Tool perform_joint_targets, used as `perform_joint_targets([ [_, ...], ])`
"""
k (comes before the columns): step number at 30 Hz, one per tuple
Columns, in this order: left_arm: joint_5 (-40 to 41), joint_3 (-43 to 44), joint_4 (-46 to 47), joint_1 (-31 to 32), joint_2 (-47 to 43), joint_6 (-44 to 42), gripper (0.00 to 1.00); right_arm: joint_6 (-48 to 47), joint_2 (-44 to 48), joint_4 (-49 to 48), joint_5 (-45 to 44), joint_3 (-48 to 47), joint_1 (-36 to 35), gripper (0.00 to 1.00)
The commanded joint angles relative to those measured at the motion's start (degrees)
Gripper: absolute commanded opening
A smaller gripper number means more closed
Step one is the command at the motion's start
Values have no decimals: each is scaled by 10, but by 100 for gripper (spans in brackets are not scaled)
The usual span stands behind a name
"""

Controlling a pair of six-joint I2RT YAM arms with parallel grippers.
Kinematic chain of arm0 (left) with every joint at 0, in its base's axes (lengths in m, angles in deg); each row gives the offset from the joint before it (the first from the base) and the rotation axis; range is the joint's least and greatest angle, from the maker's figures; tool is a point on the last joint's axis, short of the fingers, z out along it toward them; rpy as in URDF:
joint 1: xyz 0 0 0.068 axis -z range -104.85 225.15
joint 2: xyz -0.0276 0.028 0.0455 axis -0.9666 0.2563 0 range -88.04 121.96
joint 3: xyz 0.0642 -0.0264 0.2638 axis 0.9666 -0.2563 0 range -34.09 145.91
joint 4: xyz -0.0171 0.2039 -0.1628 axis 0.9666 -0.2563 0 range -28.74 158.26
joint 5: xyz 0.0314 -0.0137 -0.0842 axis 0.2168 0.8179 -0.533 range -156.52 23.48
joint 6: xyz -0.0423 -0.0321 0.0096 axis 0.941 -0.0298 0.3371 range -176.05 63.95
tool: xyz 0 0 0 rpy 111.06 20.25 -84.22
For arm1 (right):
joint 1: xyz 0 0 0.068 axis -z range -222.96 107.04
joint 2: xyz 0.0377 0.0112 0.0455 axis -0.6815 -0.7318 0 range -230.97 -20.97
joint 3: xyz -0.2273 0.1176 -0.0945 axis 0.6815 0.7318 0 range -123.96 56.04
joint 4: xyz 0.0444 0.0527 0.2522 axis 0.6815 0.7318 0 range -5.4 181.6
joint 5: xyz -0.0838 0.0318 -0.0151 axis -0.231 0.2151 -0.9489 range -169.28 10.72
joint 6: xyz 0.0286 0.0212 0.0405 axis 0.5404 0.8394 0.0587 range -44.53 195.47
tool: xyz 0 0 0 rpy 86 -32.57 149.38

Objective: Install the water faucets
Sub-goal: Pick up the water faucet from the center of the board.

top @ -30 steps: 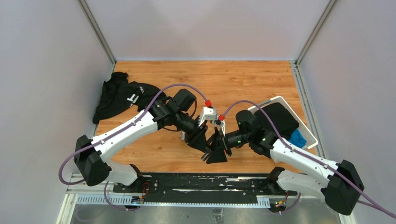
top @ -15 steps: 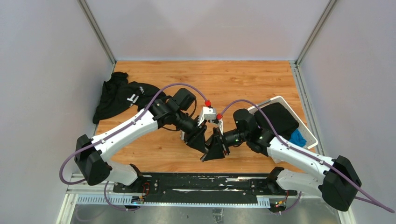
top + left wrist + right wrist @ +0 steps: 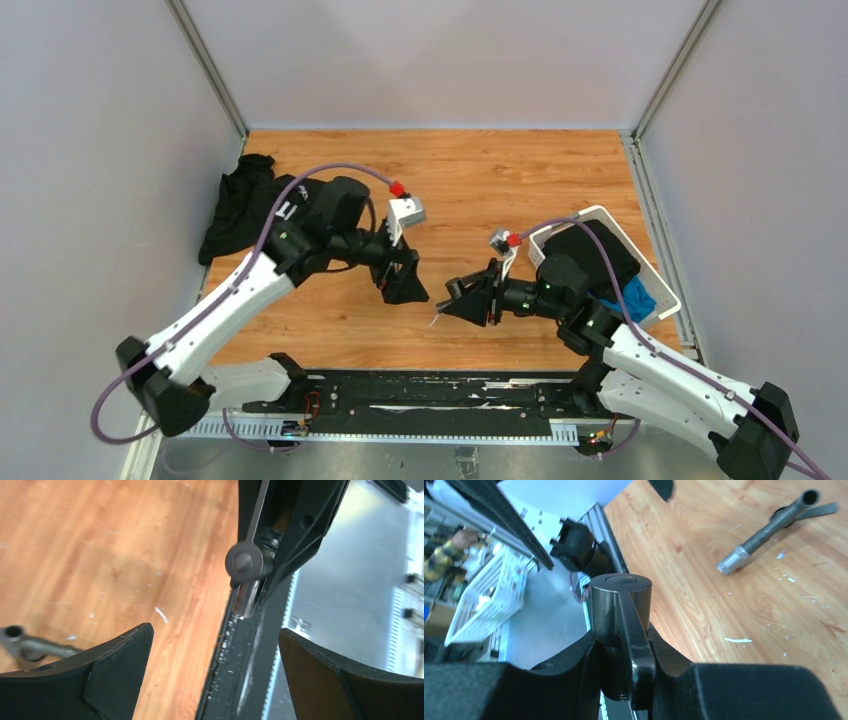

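Black cloth [image 3: 235, 210] far left sits partly under the left arm; the basket [image 3: 668, 300] at right is half hidden by the right arm. From above, the faucets are too small to read. Right gripper [image 3: 626, 650] is clamped on a dark-grey faucet piece [image 3: 621, 597] with a thin lever, near mid-table. A pipe piece [image 3: 764, 532] lies loose on the table [image 3: 520, 170]. Left gripper [image 3: 214, 635], gripping before, now spread wide, empty, pulled back left.
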Motion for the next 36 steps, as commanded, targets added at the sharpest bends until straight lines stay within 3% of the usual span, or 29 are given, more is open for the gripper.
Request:
perform_joint_targets([
  [1,158,-97,168,18,-105,75,100,96,46,-72,-121,30,-5,0],
  [6,377,-308,425,133,-281,34,100,182,75,-34,-194,19,-5,0],
  [9,399,-326,433,153,-283,23,100,219,81,-21,-196,4,-5,0],
  [14,476,-355,494,261,-280,-113,100,249,71,-26,-185,-10,-5,0],
  [24,437,-361,545,282,-247,-186,93,264,61,-31,-157,-24,-5,0],
  [36,431,-350,559,281,-212,-164,57,262,36,-57,-119,-31,-6,0],
])
